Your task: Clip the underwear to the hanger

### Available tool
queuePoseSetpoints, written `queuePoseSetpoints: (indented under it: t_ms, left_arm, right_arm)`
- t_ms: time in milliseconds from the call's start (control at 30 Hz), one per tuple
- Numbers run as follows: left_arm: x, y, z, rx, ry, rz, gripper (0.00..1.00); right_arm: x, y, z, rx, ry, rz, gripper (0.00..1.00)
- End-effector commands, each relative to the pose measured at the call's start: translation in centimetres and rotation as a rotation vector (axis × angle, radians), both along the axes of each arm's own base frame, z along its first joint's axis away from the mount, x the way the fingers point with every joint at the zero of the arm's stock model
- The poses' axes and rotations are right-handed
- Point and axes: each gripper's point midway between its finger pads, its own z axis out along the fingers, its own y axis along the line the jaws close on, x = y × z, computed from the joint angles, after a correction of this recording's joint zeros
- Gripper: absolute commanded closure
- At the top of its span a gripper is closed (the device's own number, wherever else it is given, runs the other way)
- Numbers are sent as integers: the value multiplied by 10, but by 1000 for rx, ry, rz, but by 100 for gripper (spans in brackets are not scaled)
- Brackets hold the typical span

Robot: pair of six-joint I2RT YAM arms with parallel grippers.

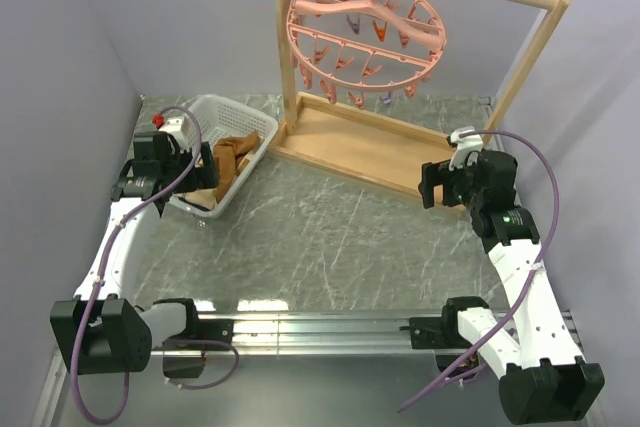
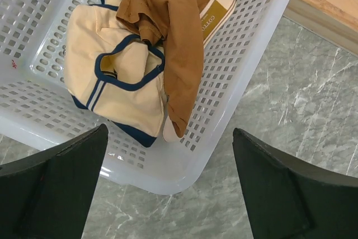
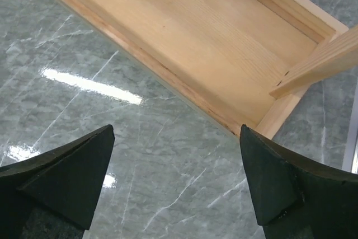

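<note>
Both fingers of the left gripper stood wide apart, nothing between them. Same for the right gripper: fingers spread, holding nothing. Left gripper hung over the near rim of a white perforated plastic basket at the table's left side. Inside the basket, the brown soft-cloth underwear lay crumpled, draped partly over a beige garment with navy trim. Its lighter waistband, with a gold label, lay along the right wall of the basket. Right gripper hung over the grey-green marble-pattern table, just beside the near right corner of the pale wooden rack's flat base. The round salmon-pink plastic hanger hung by its hook from the rack's top bar with its clips dangling, well apart from both grippers and from the underwear.
</note>
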Motion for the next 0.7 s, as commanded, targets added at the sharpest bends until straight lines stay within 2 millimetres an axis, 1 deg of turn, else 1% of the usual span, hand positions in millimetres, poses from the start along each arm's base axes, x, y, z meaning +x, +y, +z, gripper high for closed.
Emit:
queuePoseSetpoints:
  t_ms: [0, 33, 67, 100, 133, 167, 200, 233, 267, 300, 333, 367, 400, 433, 467, 500, 533, 567, 600, 633, 667]
  left_arm:
    - [9, -1, 25, 7, -66, -18, 1]
    - [9, -2, 24, 5, -53, -27, 1]
    - [13, -1, 33, 10, -66, -28, 1]
    - [13, 3, 32, 23, -49, -10, 1]
    - [17, 5, 28, 27, -22, -3, 1]
    - [23, 5, 37, 32, -30, -9, 1]
    - [23, 8, 32, 46, 2, -19, 1]
    - [28, 6, 24, 35, 38, -49, 1]
    - [35, 6, 33, 42, 22, -67, 1]
    - [41, 6, 26, 57, 40, -96, 1]
    - [45, 1, 27, 48, 38, -130, 1]
    - [53, 1, 35, 50, 15, -144, 1]
    - [62, 2, 26, 68, 33, -176, 2]
    - [67, 0, 24, 64, 44, -191, 2]
    - [78, 0, 32, 66, 24, -196, 3]
    - [89, 0, 18, 60, 64, -199, 3]
    - [95, 0, 16, 51, 71, -204, 4]
    - [107, -3, 25, 39, 46, -217, 4]
    - [116, -4, 10, 23, 78, -221, 6]
    - [127, -6, 16, 15, 58, -223, 6]
    - [134, -7, 14, 6, 55, -224, 6]
  right_arm:
    - [-1, 5, 7, -1, -25, 45, 0]
    - [-3, 9, 6, 2, -18, 74, 0]
    - [-6, 9, 1, -7, 3, 92, 0]
    - [-7, 11, 0, -8, 9, 103, 0]
    - [-11, 14, -5, -6, 35, 126, 0]
    - [-12, 15, -8, -5, 53, 137, 0]
    - [-13, 16, -11, -5, 66, 146, 0]
    - [-15, 17, -15, -9, 84, 158, 0]
    - [-16, 19, -18, -6, 95, 171, 0]
    - [-16, 20, -22, -6, 107, 173, 0]
    - [-17, 21, -24, -8, 113, 181, 0]
    - [-17, 22, -27, -8, 122, 188, 0]
    - [-18, 24, -29, -5, 129, 199, 0]
    - [-19, 25, -31, -7, 136, 205, 0]
    - [-19, 26, -34, -4, 147, 211, 0]
    - [-20, 29, -36, -5, 157, 222, 0]
    - [-20, 30, -38, -4, 166, 229, 0]
    - [-20, 31, -40, -3, 177, 232, 0]
    - [-20, 32, -43, -7, 185, 232, 0]
    - [-21, 33, -45, -12, 192, 239, 0]
    - [-20, 34, -47, -16, 200, 241, 0]
